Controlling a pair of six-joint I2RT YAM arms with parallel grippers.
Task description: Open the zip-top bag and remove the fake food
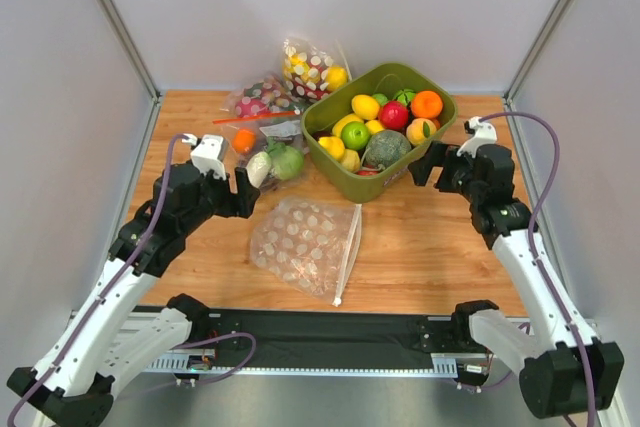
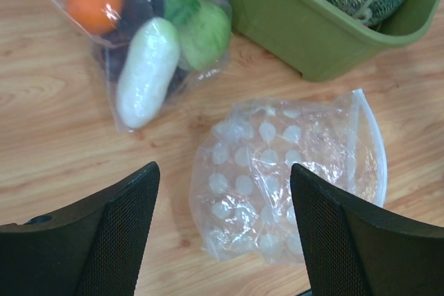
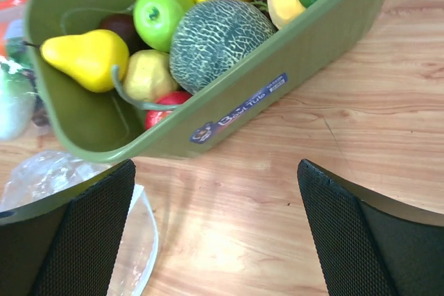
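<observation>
2 arms bent inward. Left tool [image 1: 248,194] open, empty, near clear polka-dot plastic zip-top bag [image 1: 303,243]. Right tool [image 1: 420,169] open beside green plastic tub [image 1: 380,187].

Bare table [image 1: 440,247] lies open to the right of the zip-top bag [image 1: 305,244], and a narrower strip runs along its left. The bag itself lies low on the wood, with clear air above it. Behind it the green tub [image 1: 345,179], heaped with fruit, blocks the far centre. The right gripper [image 1: 425,165] hangs wide-jawed just beside the tub's near right wall. Left of the tub, the bag of vegetables [image 1: 272,162] closes the gap, near the left gripper [image 1: 248,194] and its spread fingers. More filled bags [image 1: 265,102] crowd the space behind it.
</observation>
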